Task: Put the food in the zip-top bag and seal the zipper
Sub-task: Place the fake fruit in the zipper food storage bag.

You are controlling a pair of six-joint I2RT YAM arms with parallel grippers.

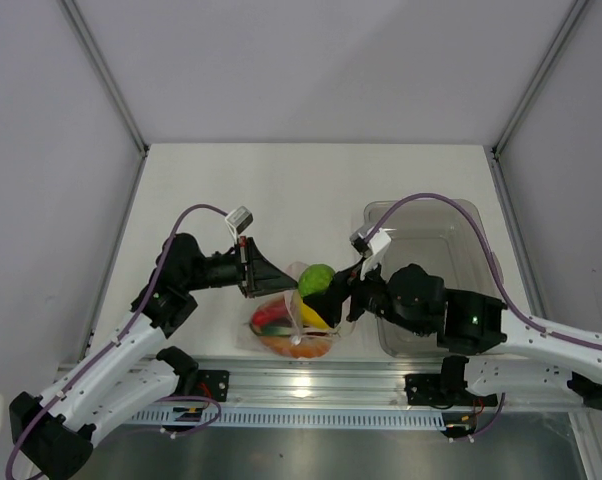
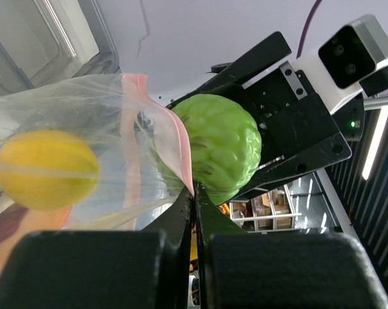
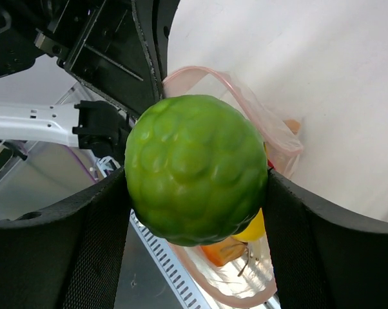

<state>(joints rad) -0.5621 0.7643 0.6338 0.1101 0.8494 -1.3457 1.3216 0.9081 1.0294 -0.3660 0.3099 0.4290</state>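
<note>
the right end effector [image 3: 197, 215] is spread wide around the green round fruit [image 3: 197, 168], with its pads pressed on the fruit's sides at three and nine o'clock in its own view. the fruit hangs just over the mouth of the zip-top bag [image 2: 78, 103]. the bag hangs at six o'clock above the counter [image 1: 281, 190] and holds a yellow lemon [image 2: 46, 169], a red piece [image 1: 270, 316] and an orange chunk [image 3: 223, 251]. the left end effector [image 2: 194, 193] is closed to a sliver, pinching the bag's lip by the zipper [image 2: 133, 161] at about ten o'clock of the bag. the fruit looks light, firm and knobbly, so a grip across its widest part should hold. the bag looks thin, limp and slick. the stiffer pink strip is probably the best hold, since bare film would likely slip or fold shut.
</note>
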